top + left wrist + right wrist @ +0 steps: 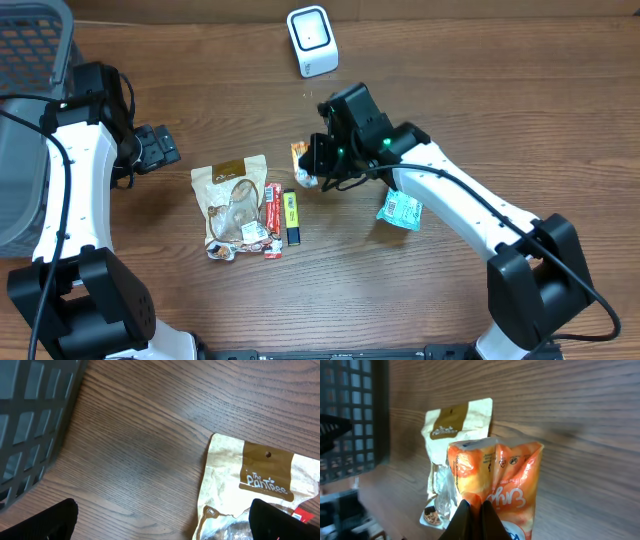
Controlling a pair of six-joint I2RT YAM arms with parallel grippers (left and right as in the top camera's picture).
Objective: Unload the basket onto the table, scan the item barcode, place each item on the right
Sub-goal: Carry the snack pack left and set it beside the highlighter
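Pinched tight between the black fingertips of the right gripper (475, 512), an orange snack packet (512, 477) fills the lower half of the right wrist view, held by one end with its glossy printed face towards the lens. Behind it on the wooden table (500, 90) lies a tan pouch (452, 427) with a window (the brand name PanTree is legible on its brown band in the left wrist view). From overhead, the packet sits under the right arm's wrist near the middle of the table. It is apart from the white scanner (312, 40), which stands at the far edge with its window facing up. Whether the packet clears the wood cannot be told from above. Just beside the tan pouch lie a red packet (272, 205) and a yellow and black stick (291, 215), side by side. A teal packet (402, 210) lies partly under the right forearm. On the other side of the table the left gripper (160, 148) hangs with its jaws spread wide, its two dark fingertips at the bottom corners of the left wrist view and wood and part of the tan pouch between them. It is beside the top corner of the tan pouch and not touching it. A grey basket (30, 60) occupies the far left corner.
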